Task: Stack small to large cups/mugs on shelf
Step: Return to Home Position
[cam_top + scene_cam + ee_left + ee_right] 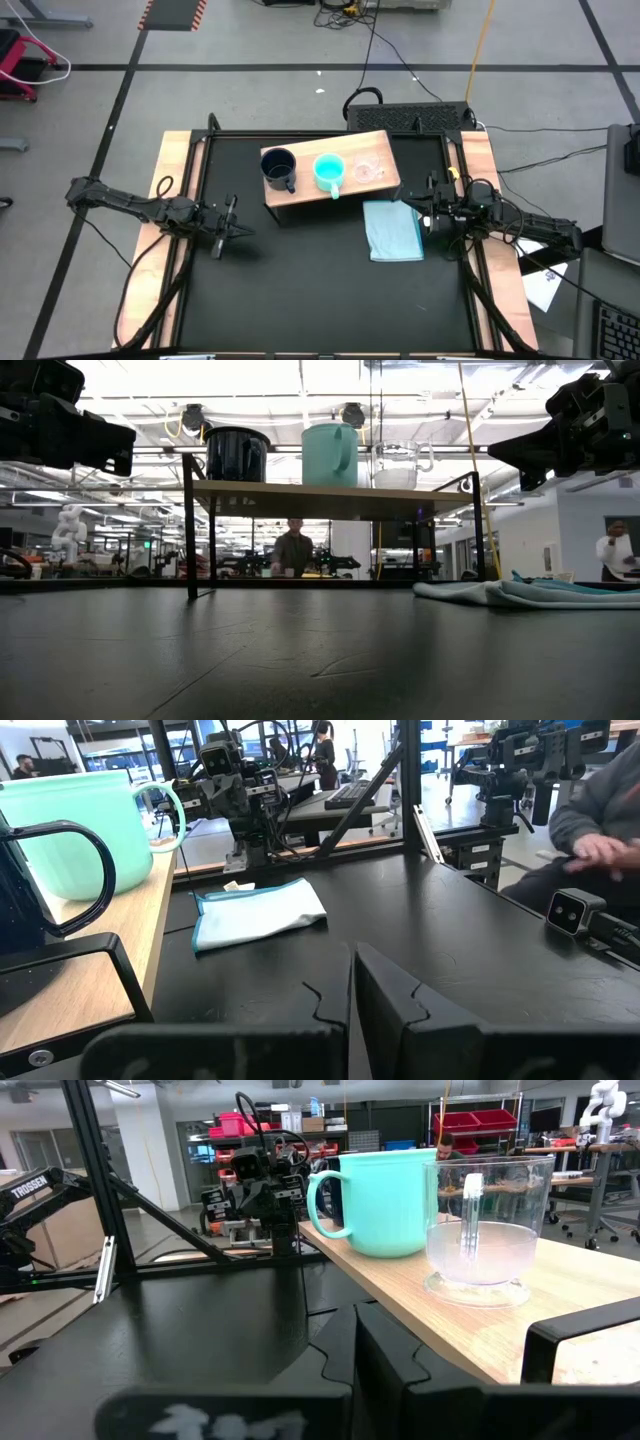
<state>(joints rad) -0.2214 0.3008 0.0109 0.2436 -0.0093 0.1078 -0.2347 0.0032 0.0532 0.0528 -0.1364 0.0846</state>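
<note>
On the wooden shelf at the table's far middle, three cups stand upright on their bases in a row. They are a navy mug on the left, a turquoise mug in the middle and a clear glass cup on the right. None sits inside another. My left gripper hovers shut, level, left of and nearer than the shelf. My right gripper hovers shut beside the shelf's right end. In the right wrist view the glass cup and the turquoise mug stand close ahead of the right gripper.
A folded light-blue cloth lies on the black table just right of the shelf, below my right gripper. Open black table surface stretches toward the near edge. People show beyond the table, among them a sleeve and hand in the left wrist view.
</note>
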